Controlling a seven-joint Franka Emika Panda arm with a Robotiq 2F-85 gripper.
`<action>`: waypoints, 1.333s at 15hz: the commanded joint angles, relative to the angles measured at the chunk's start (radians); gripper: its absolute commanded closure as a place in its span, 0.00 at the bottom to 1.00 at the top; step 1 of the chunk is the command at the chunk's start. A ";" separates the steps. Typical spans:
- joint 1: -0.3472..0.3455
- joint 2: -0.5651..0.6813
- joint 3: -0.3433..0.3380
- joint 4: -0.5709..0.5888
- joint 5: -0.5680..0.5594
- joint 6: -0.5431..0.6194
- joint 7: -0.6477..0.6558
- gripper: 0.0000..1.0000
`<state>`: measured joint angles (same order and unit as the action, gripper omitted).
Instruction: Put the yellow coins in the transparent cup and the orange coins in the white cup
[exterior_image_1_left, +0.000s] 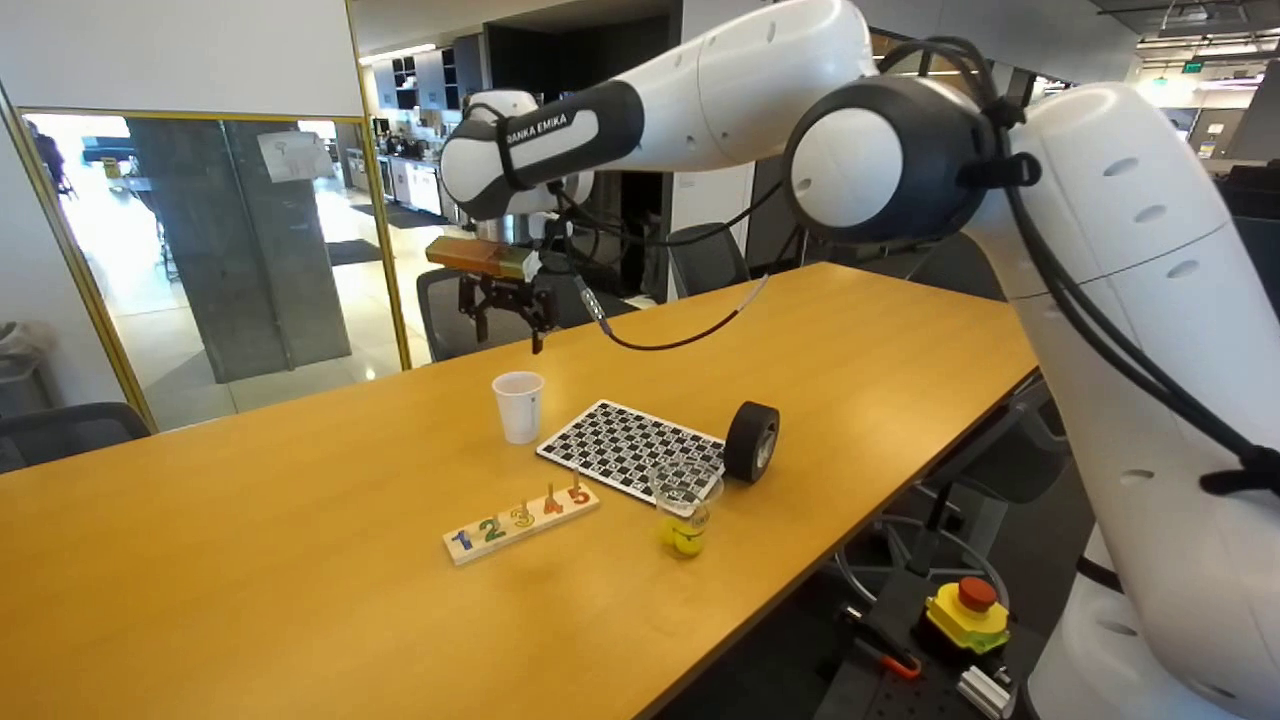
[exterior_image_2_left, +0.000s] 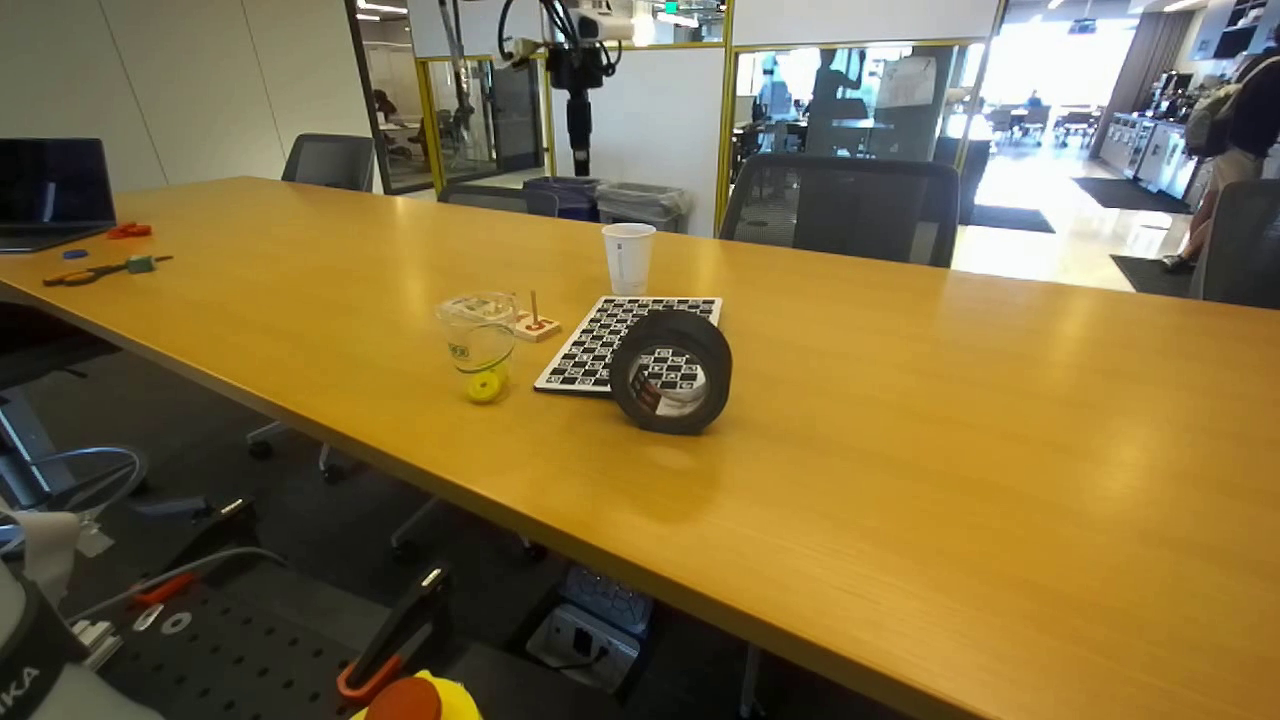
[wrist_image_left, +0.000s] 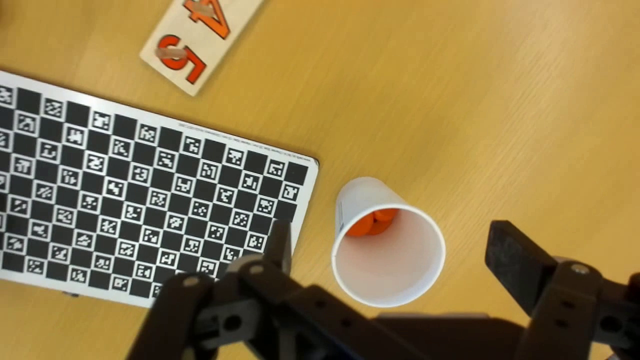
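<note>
The white cup (exterior_image_1_left: 518, 412) stands upright on the table; it also shows in an exterior view (exterior_image_2_left: 629, 262) and in the wrist view (wrist_image_left: 387, 265). Several orange coins (wrist_image_left: 375, 225) lie at its bottom. The transparent cup (exterior_image_1_left: 687, 502) stands near the table's edge, and also shows in an exterior view (exterior_image_2_left: 470, 338). Yellow coins (exterior_image_1_left: 684, 540) are at its bottom, also visible in an exterior view (exterior_image_2_left: 485, 386). My gripper (exterior_image_1_left: 509, 338) is open and empty, above the white cup and apart from it; in the wrist view its fingers (wrist_image_left: 391, 235) lie either side of the cup's mouth.
A checkered board (exterior_image_1_left: 630, 445) lies between the cups. A black tape roll (exterior_image_1_left: 752, 442) stands on edge at its corner. A wooden number board with pegs (exterior_image_1_left: 520, 522) lies near the transparent cup. A laptop (exterior_image_2_left: 55, 190) and small tools (exterior_image_2_left: 100, 270) are at the table's far end.
</note>
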<state>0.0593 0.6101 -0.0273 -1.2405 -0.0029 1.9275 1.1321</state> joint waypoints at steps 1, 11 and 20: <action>0.001 -0.234 0.020 -0.240 0.013 -0.044 -0.185 0.00; -0.019 -0.714 0.026 -0.748 0.014 -0.172 -0.743 0.00; -0.041 -1.151 0.012 -1.270 -0.034 -0.049 -0.996 0.00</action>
<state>0.0413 -0.3504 -0.0090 -2.3191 -0.0232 1.7916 0.2489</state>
